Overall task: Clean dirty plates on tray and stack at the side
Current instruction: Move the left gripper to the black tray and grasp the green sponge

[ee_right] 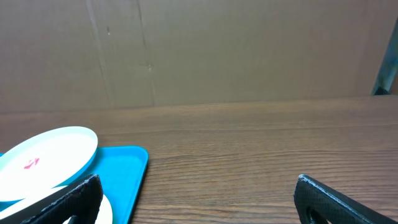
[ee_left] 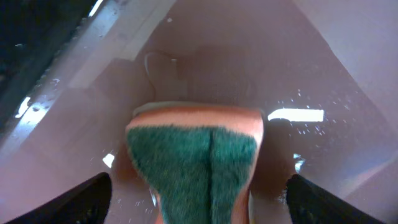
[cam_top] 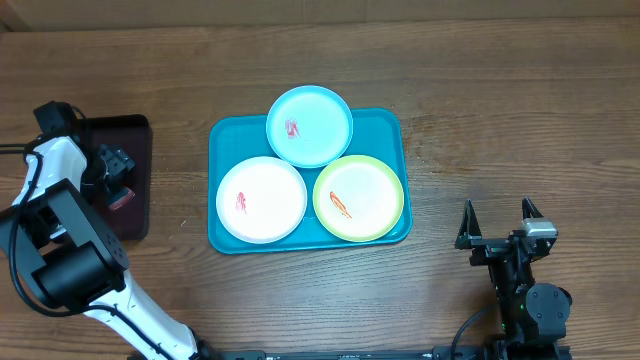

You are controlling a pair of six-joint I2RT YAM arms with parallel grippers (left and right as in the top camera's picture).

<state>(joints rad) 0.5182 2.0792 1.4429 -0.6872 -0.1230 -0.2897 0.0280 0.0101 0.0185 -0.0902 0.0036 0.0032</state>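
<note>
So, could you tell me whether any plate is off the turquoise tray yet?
No, the white plate, pale blue plate and yellow-green plate all lie on the tray in the overhead view.

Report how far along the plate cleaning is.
Done: nothing; the white plate, pale blue plate and yellow-green plate all sit smeared red on the tray. In hand: the left gripper, open, straddles the sponge on the dark tray; the right gripper is open, holding nothing. Remaining: wiping all three, stacking them.
</note>
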